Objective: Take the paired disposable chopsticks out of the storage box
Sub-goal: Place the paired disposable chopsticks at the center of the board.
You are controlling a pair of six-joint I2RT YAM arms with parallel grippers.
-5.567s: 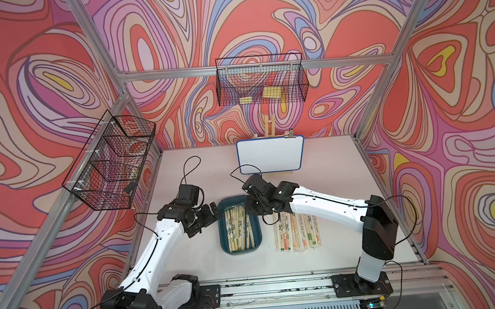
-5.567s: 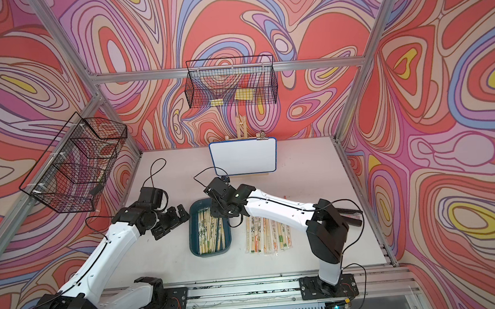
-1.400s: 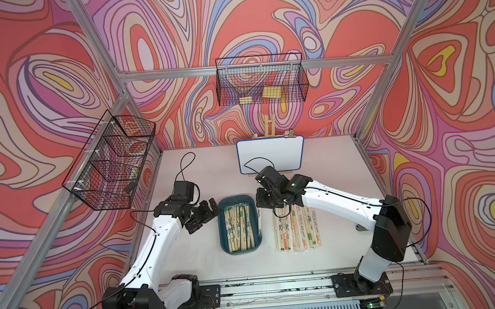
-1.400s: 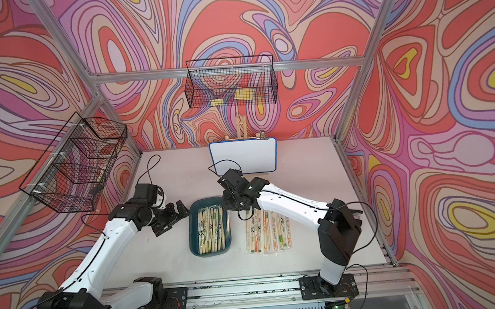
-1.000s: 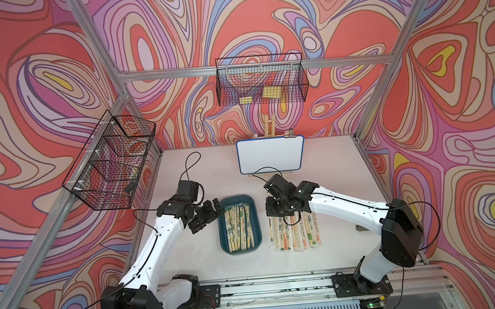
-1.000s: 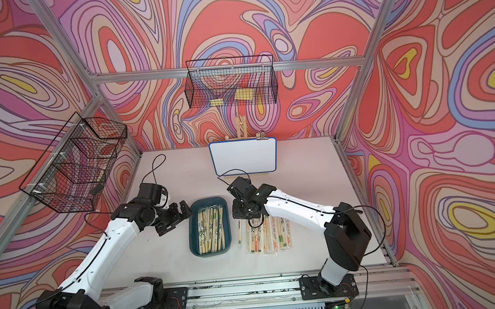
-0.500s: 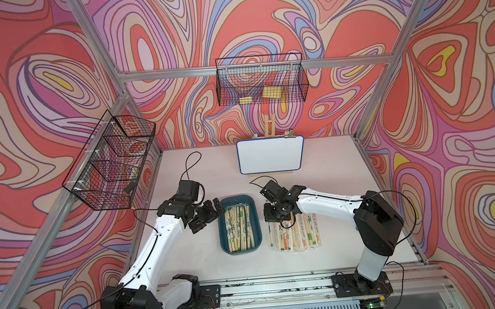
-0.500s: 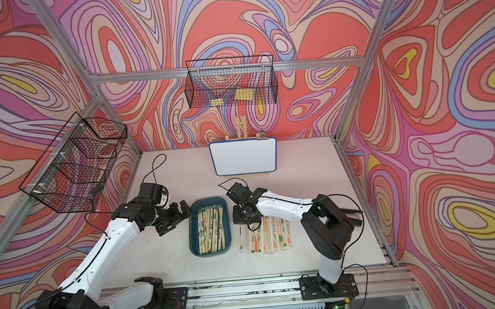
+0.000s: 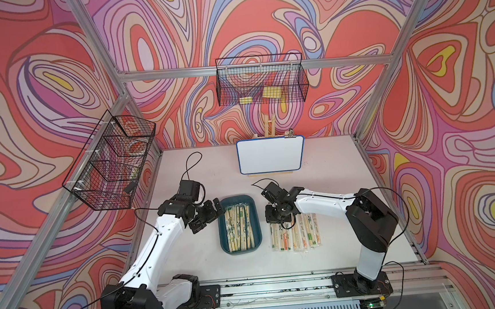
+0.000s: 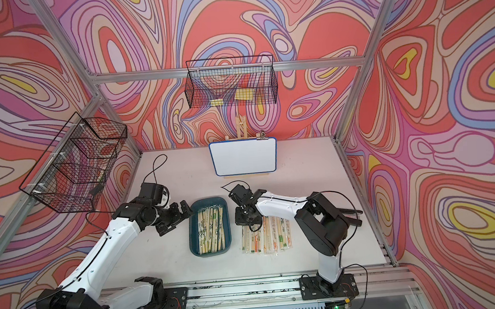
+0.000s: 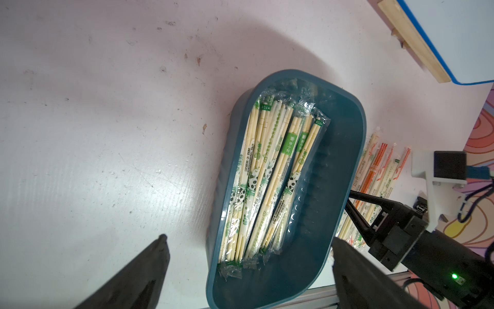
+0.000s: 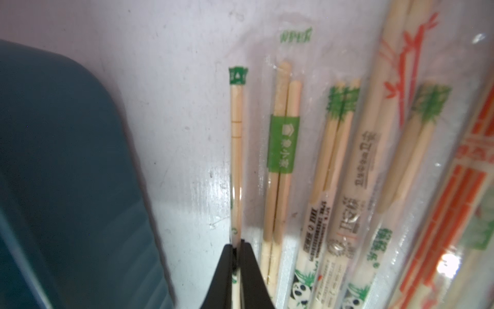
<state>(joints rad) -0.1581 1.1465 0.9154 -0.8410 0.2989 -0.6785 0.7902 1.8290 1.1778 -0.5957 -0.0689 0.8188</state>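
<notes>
moved: right end effector swung from storage box to its 3 o'clock, clamped on one chopstick pair | left end effector agape, 9 o'clock | progress: seemingly half out on counter — remaining pairs boxed

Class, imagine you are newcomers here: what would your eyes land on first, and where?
Loud swirling red-and-purple patterned walls rise all around. Mid-table, a shallow dark teal plastic storage box holds pale bamboo chopstick pairs in clear sleeves; more lie in a row beside it, where the right gripper pinches one pair.
</notes>
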